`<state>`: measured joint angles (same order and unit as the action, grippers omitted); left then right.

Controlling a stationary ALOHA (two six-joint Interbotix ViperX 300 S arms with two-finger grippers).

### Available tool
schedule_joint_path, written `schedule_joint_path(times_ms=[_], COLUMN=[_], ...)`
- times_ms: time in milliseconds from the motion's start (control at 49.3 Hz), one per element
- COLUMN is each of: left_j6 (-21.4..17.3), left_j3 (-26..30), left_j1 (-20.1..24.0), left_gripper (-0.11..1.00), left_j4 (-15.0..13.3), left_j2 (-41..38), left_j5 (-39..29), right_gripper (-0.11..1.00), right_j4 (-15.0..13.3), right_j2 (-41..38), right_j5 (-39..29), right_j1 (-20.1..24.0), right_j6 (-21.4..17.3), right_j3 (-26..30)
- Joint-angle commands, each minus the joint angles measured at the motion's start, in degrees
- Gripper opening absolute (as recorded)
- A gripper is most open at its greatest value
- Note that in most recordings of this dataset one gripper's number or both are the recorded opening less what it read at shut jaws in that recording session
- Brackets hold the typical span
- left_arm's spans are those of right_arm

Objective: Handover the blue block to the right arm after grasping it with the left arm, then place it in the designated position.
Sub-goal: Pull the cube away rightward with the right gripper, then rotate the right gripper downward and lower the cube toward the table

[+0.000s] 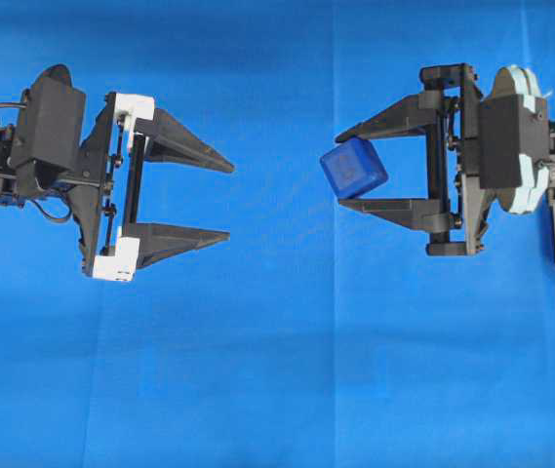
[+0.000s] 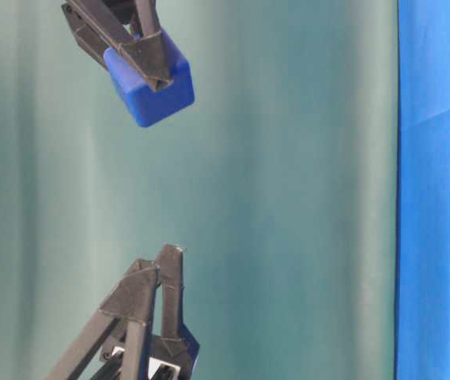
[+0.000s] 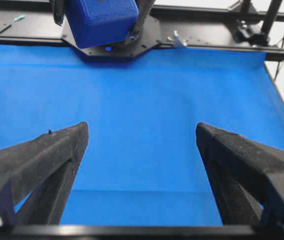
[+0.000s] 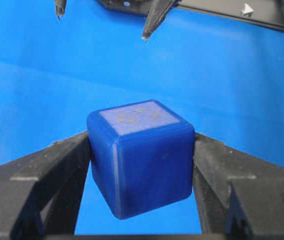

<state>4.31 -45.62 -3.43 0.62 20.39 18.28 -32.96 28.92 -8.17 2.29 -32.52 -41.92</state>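
one block [image 1: 353,168], two grippers, one cloth [image 1: 277,370]; that is all i count here. my right gripper [image 1: 340,168] has the block pinched between its two fingertips, jaws about half closed on it, one pad against an edge on each side, and the block is up off the cloth and tilted, a corner turned toward my other arm. it is a small dark-blue cube with rounded edges, smooth plastic, and its top face shows a paler square with a faint looped mark i can't read. my left gripper [image 1: 230,201] is spread as wide as it goes and holds nothing; its tips point at the block across a clear gap, well apart from it. its fingers [image 3: 42,165] are black, pointed and wedge-shaped with a grainy surface, fixed on white brackets [image 1: 121,263]. the right arm carries pale mint-green parts [image 1: 526,136] behind the wrist. the cloth is bright blue, matte, with soft fold lines.
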Motion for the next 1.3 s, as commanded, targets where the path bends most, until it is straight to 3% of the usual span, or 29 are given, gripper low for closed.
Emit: schedule_joint_path(times_ms=[0,790,973,1277], left_j6=[-0.09,0.00,0.00,0.00], left_j3=[0.97,0.97,0.97,1.05], left_j1=[-0.09,-0.09,-0.09,-0.09], left_gripper=[0.93,0.93,0.93,0.93], left_j4=[0.09,0.09,0.09,0.09], left_j2=[0.97,0.88,0.88,0.88], left_j5=[0.44,0.44,0.44,0.53], right_gripper=[0.52,0.52,0.52,0.52], right_j4=[-0.09,0.09,0.35,3.96], right_j2=[0.53,0.53,0.53,0.53], right_j5=[0.09,-0.70,-6.24,-16.52], right_j1=[0.09,0.26,1.93,5.01], right_j6=[-0.09,-0.35,-0.53,-0.44], right_j3=[0.88,0.70,0.70,0.70])
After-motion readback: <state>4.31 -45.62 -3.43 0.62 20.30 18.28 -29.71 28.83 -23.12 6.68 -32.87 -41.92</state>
